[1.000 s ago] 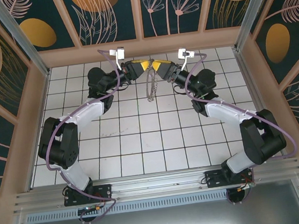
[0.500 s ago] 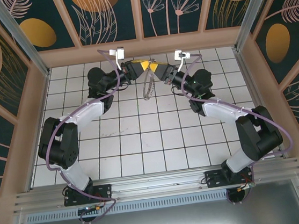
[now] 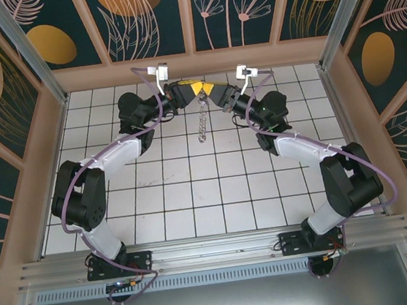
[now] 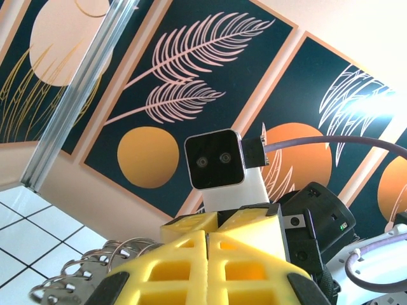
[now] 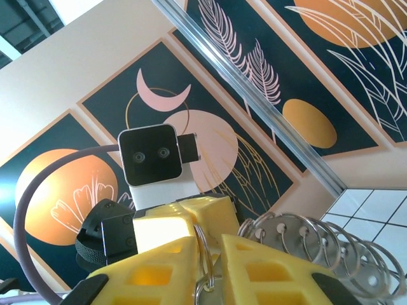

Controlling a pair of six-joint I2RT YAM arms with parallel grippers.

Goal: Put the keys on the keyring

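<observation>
Right end effector (image 3: 213,91) closed in, pinching keyring (image 3: 200,120) dangling beneath, left end effector (image 3: 194,89) pressed together alongside.

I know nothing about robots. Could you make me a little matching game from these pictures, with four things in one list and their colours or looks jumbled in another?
Things:
1. keyring
2. right gripper fingers
3. floor
4. left arm's camera

Looks:
A. yellow
B. white square tiles
C. black face with two lenses, on a white body
D. silvery metal rings, dangling

Pairs: 1-D, 2-A, 3-B, 4-C
</observation>
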